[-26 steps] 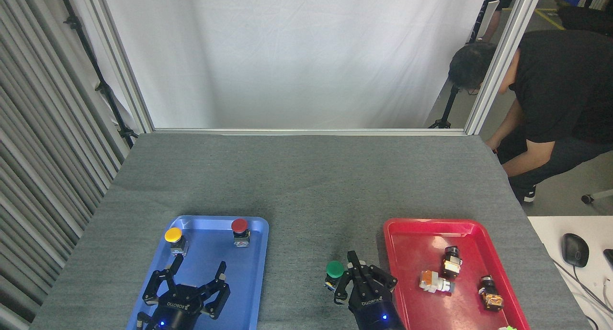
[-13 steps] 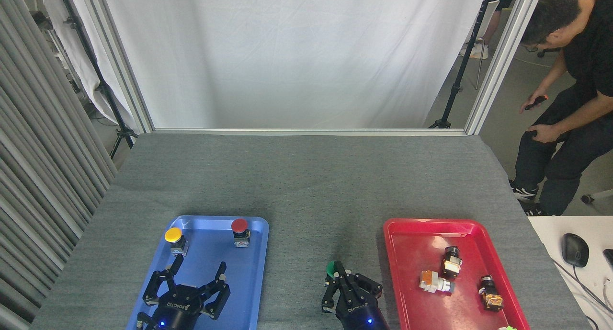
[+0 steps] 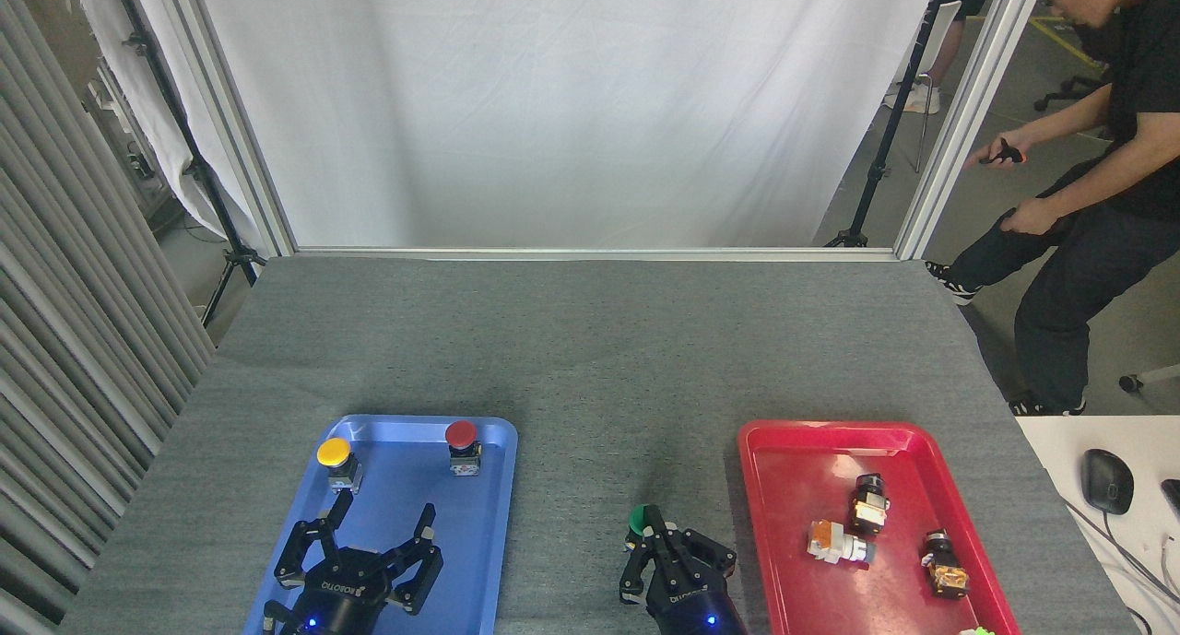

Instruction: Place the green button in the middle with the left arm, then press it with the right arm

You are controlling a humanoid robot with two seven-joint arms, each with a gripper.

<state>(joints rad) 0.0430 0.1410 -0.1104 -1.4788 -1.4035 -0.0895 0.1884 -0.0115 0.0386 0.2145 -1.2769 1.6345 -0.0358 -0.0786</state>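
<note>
"ROBOTIQ" reads on both gripper palms. Left gripper (image 3: 369, 547) spread wide above the blue tray (image 3: 489, 488). Right gripper (image 3: 666, 552) over the green button (image 3: 641, 521) on the grey cloth (image 3: 590, 358) between trays; fingers seem drawn together, contact unclear. Versus half a second ago: grippers barely shifted; the person (image 3: 1097, 156) has straightened.

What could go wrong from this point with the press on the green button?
The right gripper meets the green button from one side of its cap, so an off-centre push might tip or slide it across the grey cloth. The red tray lies close by; a skid could knock it.
</note>
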